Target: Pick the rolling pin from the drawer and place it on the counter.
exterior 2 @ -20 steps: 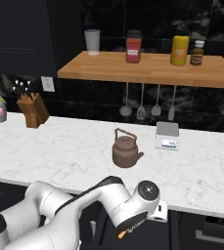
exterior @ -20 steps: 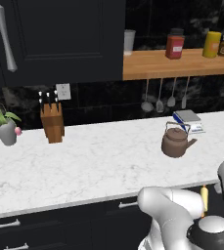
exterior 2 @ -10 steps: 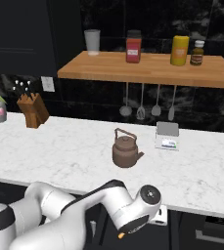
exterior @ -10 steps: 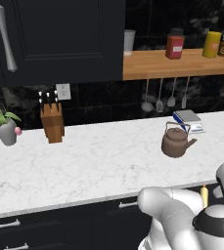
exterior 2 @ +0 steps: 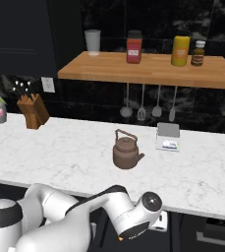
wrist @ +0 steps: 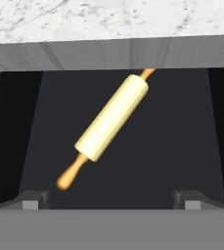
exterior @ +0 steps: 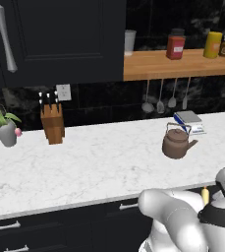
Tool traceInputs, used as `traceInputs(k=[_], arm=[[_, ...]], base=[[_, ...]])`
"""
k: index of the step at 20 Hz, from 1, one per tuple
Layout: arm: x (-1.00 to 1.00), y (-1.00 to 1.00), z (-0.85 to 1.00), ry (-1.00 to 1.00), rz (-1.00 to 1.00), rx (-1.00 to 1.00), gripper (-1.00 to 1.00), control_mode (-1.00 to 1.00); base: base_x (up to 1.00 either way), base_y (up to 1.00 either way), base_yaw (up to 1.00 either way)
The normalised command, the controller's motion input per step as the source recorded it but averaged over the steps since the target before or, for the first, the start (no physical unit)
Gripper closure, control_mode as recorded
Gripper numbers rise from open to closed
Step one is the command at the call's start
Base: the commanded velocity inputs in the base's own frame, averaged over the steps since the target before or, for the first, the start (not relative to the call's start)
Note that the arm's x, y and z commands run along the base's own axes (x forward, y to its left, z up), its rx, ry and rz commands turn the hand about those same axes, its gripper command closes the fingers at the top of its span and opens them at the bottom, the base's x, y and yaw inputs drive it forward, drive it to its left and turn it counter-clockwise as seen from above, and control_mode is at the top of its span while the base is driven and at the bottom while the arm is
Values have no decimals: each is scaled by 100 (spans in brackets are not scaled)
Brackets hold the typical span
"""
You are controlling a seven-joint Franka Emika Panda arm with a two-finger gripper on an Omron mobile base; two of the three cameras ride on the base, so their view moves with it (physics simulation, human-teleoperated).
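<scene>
Lying diagonally in the drawer (wrist: 182, 136), rolling pin (wrist: 112, 117) beneath counter (wrist: 108, 19) edge, claw (wrist: 111, 199) fingertips spread wide

Your arm (exterior 2: 60, 214) is glossy white, built from rounded, bulbous links with dark grey bands at the joints. One dark round joint cap carries a pale centre disc, with a small orange mark beneath. Your fingertips (wrist: 33, 200) are small grey blocks.

The pale yellow wooden rolling pin (wrist: 112, 117) with orange-tan handles looks smooth and matt inside the matt black drawer (wrist: 172, 146). Above, the white marble counter (wrist: 108, 17) shows grey veining, faintly polished.
</scene>
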Motion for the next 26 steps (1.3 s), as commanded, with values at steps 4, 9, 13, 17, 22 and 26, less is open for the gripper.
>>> traceInputs(k=[4,9,13,17,22,26], arm=[[7,14,-11,1,0,0,-100,-100],[11,13,-9,0,0,0,-100,-100],[4,3,-22,0,0,1,-100,-100],[7,0,-26,0,0,4,-100,-100],[16,0,-14,0,0,4,-100,-100],[20,0,-5,0,0,3,-100,-100]], base=[[0,0,0],[0,0,0],[0,0,0],[0,0,0],[0,0,0],[0,0,0]])
